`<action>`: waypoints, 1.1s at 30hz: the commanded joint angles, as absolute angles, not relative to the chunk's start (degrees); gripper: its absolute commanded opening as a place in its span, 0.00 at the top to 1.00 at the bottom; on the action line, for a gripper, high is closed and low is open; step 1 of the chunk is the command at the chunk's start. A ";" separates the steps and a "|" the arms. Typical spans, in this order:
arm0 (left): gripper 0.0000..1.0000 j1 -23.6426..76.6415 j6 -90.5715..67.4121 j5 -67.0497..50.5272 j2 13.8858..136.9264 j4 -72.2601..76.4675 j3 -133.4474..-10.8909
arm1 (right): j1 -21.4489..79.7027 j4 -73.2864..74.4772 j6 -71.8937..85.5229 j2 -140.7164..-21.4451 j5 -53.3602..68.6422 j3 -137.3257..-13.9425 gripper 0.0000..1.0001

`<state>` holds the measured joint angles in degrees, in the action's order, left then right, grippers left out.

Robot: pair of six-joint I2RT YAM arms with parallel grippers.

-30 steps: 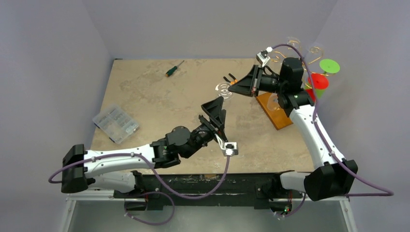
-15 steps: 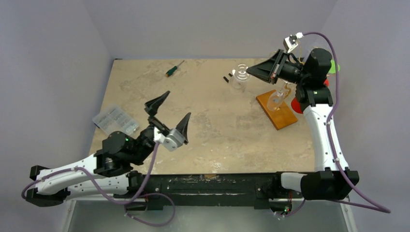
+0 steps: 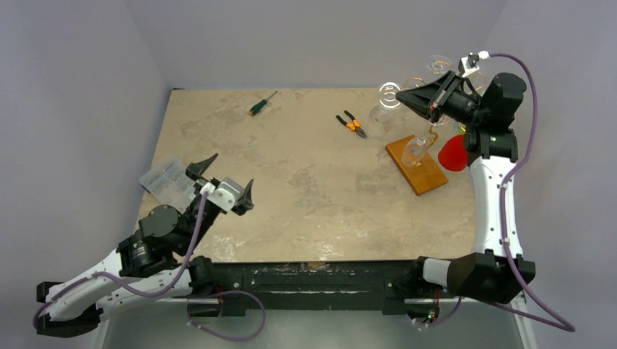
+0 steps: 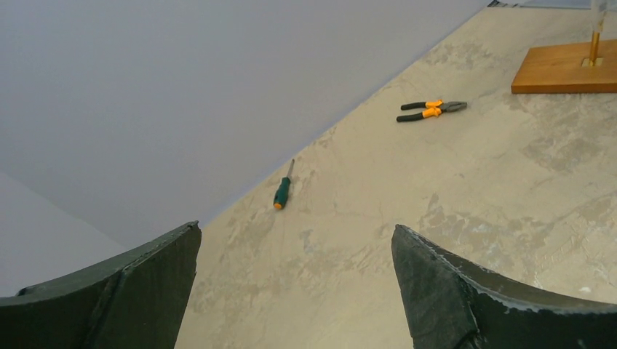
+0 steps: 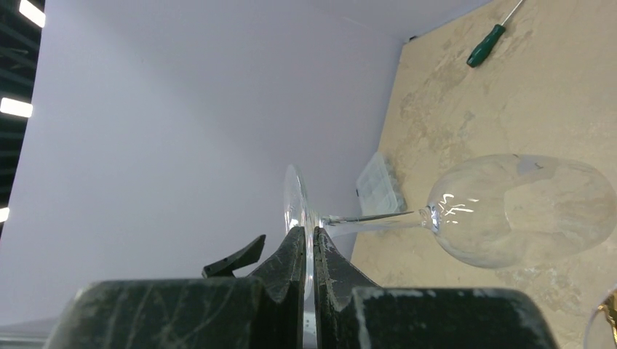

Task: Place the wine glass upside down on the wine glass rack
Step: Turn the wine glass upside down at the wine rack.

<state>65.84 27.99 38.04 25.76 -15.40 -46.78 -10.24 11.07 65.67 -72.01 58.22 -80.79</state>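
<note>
Your left claw [image 3: 231, 174] is hanging wide open and empty over the near-left table [image 3: 291, 211], out of the way. Your right claw [image 3: 404, 94] is pinching the glass [image 5: 520, 207] tight by its foot rim, holding it in the air close beside the rack [image 3: 422, 174], not yet on it. You are, I judge, bringing it in; next you are needing the foot uppermost and the stem lined up with a free wire arm.

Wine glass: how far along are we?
Done: the wine glass is off the table, foot pinched in the right fingers, bowl toward the table. In hand: it is near the wine glass rack, not on it. The left fingers are open, empty. Left: slide it onto a wire arm, release.
</note>
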 commanded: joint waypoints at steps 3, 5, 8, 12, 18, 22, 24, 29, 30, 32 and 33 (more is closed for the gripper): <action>0.00 65.30 24.81 39.38 25.52 -16.39 -43.67 | -12.57 13.46 64.97 -70.70 56.15 -83.88 1.00; 0.00 65.18 24.66 39.17 25.58 -16.32 -43.39 | -13.40 14.85 64.39 -70.43 55.71 -83.86 1.00; 0.00 64.98 24.48 39.00 25.62 -16.26 -43.08 | -14.80 16.26 63.80 -70.39 55.29 -84.04 1.00; 0.00 64.78 24.48 38.96 25.05 -16.01 -42.53 | -16.15 17.97 62.93 -70.77 54.73 -85.19 1.00; 0.00 64.68 24.43 38.52 24.87 -15.84 -42.02 | -17.64 18.47 63.01 -72.16 54.86 -86.65 1.00; 0.00 64.56 24.41 38.24 24.92 -15.77 -42.01 | -18.45 19.11 62.76 -73.15 54.37 -87.73 1.00; 0.00 64.55 24.35 38.11 24.87 -15.71 -41.93 | -18.55 19.30 62.81 -73.74 54.23 -88.07 1.00; 0.00 64.30 24.13 37.66 24.96 -15.62 -41.84 | -18.72 18.95 63.10 -75.24 53.96 -88.42 1.00; 0.00 64.29 24.09 37.55 25.00 -15.76 -41.84 | -18.74 18.87 63.06 -75.42 53.91 -88.42 1.00; 0.00 64.25 24.04 37.45 25.05 -15.78 -41.84 | -18.80 18.96 62.96 -75.72 53.72 -88.65 1.00; 0.00 64.20 24.01 37.51 25.05 -15.80 -41.84 | -18.82 19.11 62.75 -75.88 53.45 -88.84 1.00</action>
